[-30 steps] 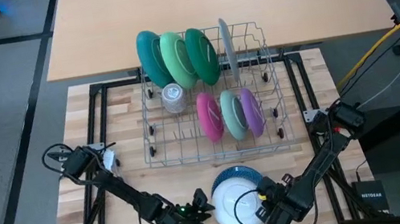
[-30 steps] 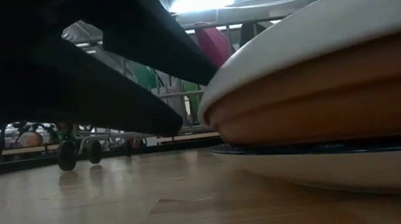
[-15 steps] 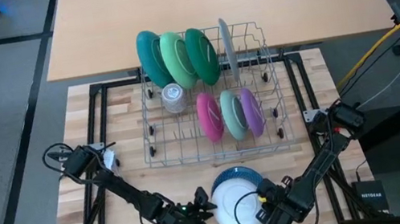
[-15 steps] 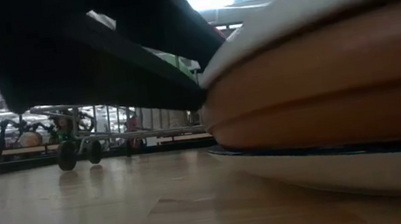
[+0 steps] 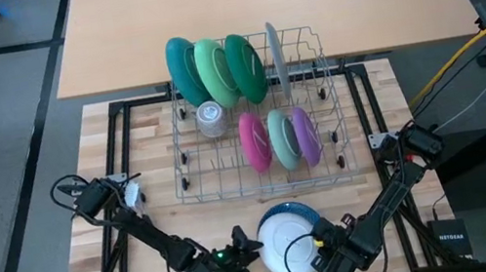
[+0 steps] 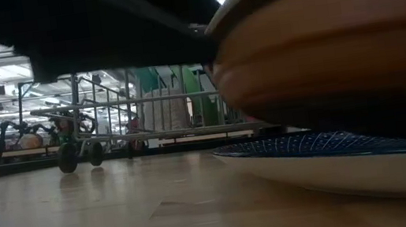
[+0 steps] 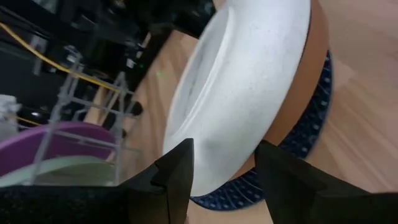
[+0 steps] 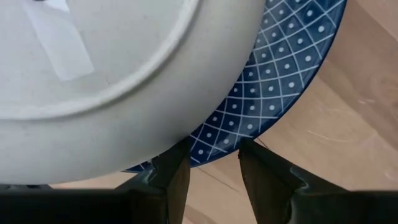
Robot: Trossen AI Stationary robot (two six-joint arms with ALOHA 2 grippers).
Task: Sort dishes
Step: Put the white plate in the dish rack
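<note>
A white dish (image 5: 286, 247) lies on a tan dish (image 6: 320, 41), over a blue patterned plate (image 5: 287, 212) near the table's front edge. My left gripper (image 5: 246, 251) is at the stack's left side, shut on the white and tan pair. My right gripper (image 5: 324, 244) is at the stack's right front, pointing down, part open astride the blue plate's rim. The blue plate rests on the wood by its underside (image 6: 330, 171). Further dishes stand on edge in the wire rack (image 5: 191, 179). My left gripper has the left rim of the white dish (image 7: 208, 177) and the tan dish (image 7: 264, 140) under it between its two fingers. It comes from the table's left, slanting slightly down. That side is raised off the blue plate and both dishes are tilted. My right gripper straddles the blue plate's rim (image 8: 217, 146) from above, with one finger (image 8: 174, 174) over the plate beneath the white dish's edge and the other (image 8: 264, 171) outside over the wood. The plate stays flat on the table.
The rack holds teal, green and grey dishes (image 5: 213, 72) in its far row and pink, pale green and purple ones (image 5: 278, 138) in its near row, plus a clear cup (image 5: 210, 119). Bare wood lies left of the stack, and a larger table stands beyond.
My left gripper has tipped in place, and the left side of the white and tan dishes has lifted off the blue plate, so they stand tilted with a gap beneath. The blue plate has stayed on the table.
</note>
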